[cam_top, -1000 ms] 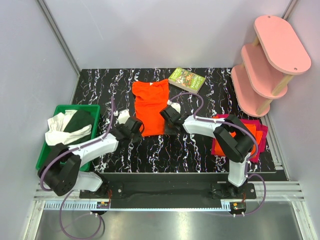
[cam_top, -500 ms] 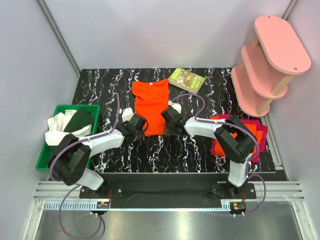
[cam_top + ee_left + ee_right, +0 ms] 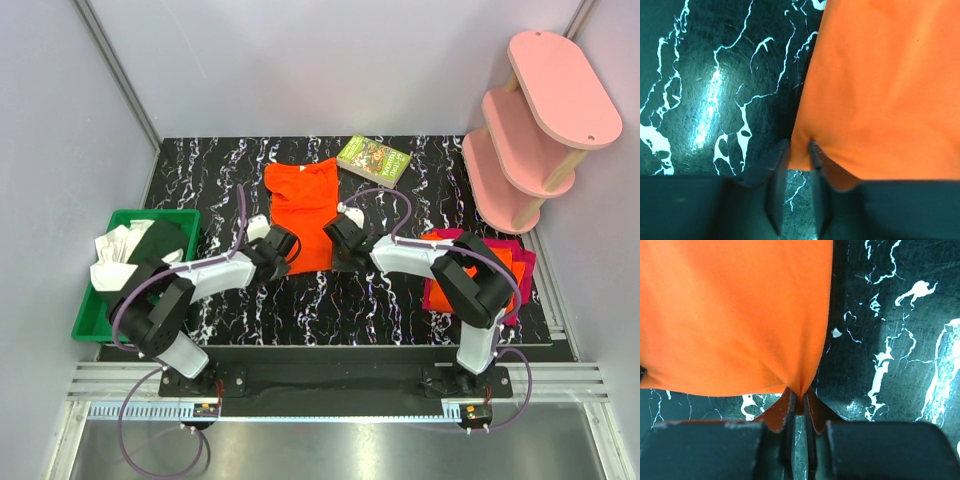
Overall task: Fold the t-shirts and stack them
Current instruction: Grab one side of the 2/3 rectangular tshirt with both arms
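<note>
Item: orange t-shirt (image 3: pixel 300 205)
Condition: lying flat on the table (image 3: pixel 380 300), folded lengthwise into a narrow strip, collar end far from me, hem end nearest.
Place: straight ahead of both my jaws, with its two near corners at my fingertips.

Item: left gripper (image 3: pixel 797 160)
Place: at the shirt's near left corner, low over the tabletop.
Jaws: my fingers (image 3: pixel 772 167) stood close on either side of the corner with orange cloth between them. I could not tell whether they pinched it firmly.

Item: right gripper (image 3: pixel 799 405)
Place: at the shirt's near right corner.
Jaws: clenched on the cloth. The corner was nipped between my nearly closed fingertips, and creases ran from the pinch out into the shirt.

Item: stack of folded t-shirts (image 3: pixel 508 268)
Condition: flat rectangles, orange lying on magenta-red.
Place: well off to the right of my right jaws, near the table's right edge, partly hidden by my right arm.

Item: green bin (image 3: pixel 85 322)
Contents: white and dark cloths (image 3: pixel 115 262), heaped loosely.
Place: well off to the left of my left jaws, at the table's left edge.

Item: book (image 3: pixel 373 159)
Place: beyond my right jaws, lying flat just beside the shirt's far right corner.

Item: pink shelf (image 3: pixel 560 75)
Condition: three rounded tiers on pale posts.
Place: far beyond and to the right of my right jaws, at the table's far right corner.
</note>
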### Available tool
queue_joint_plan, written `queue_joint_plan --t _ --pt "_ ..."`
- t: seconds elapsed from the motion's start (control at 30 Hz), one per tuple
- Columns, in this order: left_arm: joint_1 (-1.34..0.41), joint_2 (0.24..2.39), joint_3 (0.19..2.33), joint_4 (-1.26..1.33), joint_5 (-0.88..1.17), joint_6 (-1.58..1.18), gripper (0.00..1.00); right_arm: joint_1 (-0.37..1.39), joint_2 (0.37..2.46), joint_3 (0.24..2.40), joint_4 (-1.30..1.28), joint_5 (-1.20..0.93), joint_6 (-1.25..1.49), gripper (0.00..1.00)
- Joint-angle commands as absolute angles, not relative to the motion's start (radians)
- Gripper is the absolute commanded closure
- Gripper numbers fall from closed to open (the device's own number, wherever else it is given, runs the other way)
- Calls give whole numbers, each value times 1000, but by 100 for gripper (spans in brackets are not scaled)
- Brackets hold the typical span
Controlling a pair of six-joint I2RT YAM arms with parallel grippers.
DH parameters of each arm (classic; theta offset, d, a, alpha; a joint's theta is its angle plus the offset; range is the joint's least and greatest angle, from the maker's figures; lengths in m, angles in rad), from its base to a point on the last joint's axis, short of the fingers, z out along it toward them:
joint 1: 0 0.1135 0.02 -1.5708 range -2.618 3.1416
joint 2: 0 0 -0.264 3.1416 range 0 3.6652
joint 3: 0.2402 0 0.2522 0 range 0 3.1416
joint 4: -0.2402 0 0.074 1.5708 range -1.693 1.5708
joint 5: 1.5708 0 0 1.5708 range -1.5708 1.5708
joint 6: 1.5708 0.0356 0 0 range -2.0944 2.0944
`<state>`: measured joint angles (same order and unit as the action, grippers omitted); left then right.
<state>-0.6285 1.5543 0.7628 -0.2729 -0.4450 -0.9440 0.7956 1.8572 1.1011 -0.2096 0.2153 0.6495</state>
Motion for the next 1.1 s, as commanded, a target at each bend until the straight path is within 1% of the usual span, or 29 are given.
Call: queue_joint_plan --t 0.0,0.03,0.07,0.17,0.4,0.67,1.07 --pt "-624 1522 761 -305 -445 -979 81 793 1822 1074 -288 222 629 92" --pt "-629 1514 749 -305 -442 -979 89 793 1818 1072 -290 222 629 94" --pt "-630 1509 744 -305 -440 -979 94 793 1812 1069 -293 225 629 99" --pt "-640 1494 723 -307 -436 -977 100 792 1796 1051 -298 222 637 100" --pt "-673 1447 681 -307 -417 -973 100 796 1750 994 -301 189 675 100" --pt "-778 1347 597 -357 -400 -1044 100 851 1654 881 -305 167 718 100" --pt "-1041 1239 526 -498 -417 -1239 100 992 1557 749 -328 138 824 100"
